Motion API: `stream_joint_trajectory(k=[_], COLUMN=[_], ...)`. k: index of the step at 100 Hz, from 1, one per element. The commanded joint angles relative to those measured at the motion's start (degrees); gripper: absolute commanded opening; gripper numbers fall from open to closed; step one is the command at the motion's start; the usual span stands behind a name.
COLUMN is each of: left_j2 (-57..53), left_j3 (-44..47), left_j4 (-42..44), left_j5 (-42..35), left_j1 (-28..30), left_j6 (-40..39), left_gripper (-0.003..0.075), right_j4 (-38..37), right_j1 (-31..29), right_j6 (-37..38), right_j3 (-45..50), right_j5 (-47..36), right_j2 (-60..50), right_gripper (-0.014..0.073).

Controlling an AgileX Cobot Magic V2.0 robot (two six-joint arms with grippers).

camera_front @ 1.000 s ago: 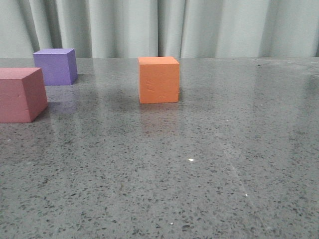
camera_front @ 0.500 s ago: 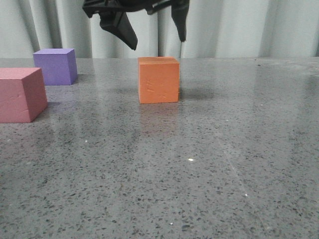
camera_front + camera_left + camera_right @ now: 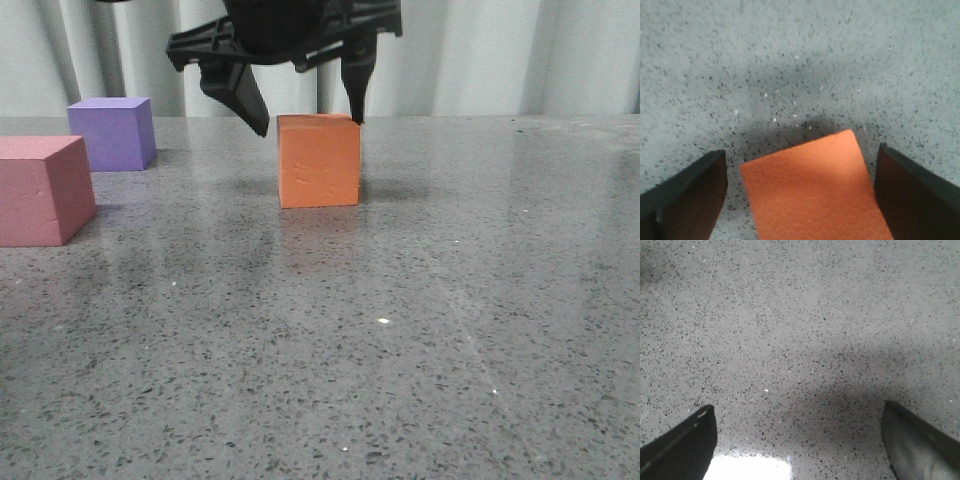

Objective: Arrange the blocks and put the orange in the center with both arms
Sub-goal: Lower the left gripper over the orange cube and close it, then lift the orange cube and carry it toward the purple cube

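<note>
Pinkish-red cube [image 3: 42, 190] sat nearest, left of the orange cube [image 3: 319, 160]; purple cube [image 3: 112, 133] behind it. Left gripper [image 3: 305, 110] hung spread wide over the orange cube, fingertips flanking its top edges, not touching. Right gripper [image 3: 800, 440] also spread, only table [image 3: 800, 315] beneath.

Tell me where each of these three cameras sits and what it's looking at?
Front view: low, facing forward over the table; shows the orange cube, purple cube, pink cube, and the left end effector open above the orange one.
Left wrist view: on the left arm, looking down at the orange cube between its fingers.
Right wrist view: on the right arm, looking down at bare table; its fingers are spread.
Shared: front and left wrist views both show the orange cube.
</note>
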Motion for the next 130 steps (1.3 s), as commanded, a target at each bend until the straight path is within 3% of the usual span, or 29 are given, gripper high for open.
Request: stream_joint_trajectory(k=[1,56,67,86,98,107,130], left_j2=[-2.3,-1.3,-1.2,-1.2,-1.7,-2.9,-9.0], left_j3=[-2.1,-2.1,-2.1,-2.1,-2.1,-2.1,-2.1], left_j4=[0.7,2.0,2.0,2.0,2.9,4.1,8.3], left_j5=[-1.9,0.4,1.3,2.1,3.4,4.6,4.6], left_j1=[-0.9,-1.8,-1.8,-1.8,-1.8,-1.8,-0.9], left_j6=[-1.2,-2.1,-2.1,-2.1,-2.1,-2.1,-2.1], left_gripper=[0.0566,0.0556,0.0472,0.0169,0.0038,0.0002,0.0001], right_j4=[-0.5,-0.5,-0.5,-0.5,-0.5,-0.5,-0.5], right_j1=[-0.4,-0.4,-0.4,-0.4,-0.4,-0.4,-0.4], right_j6=[-0.3,-0.3,-0.3,-0.3,-0.3,-0.3,-0.3], right_j3=[-1.3,-1.3,-1.3,-1.3,-1.3,-1.3,-1.3], right_j5=[-3.1,-3.1,-3.1,-3.1,-3.1,-3.1,-3.1], right_j2=[-0.8,-0.8,-0.8,-0.8,-0.8,-0.8,-0.8], right_gripper=[0.0654,0.0654,0.0654,0.0654,0.0654,0.0654,0.0654])
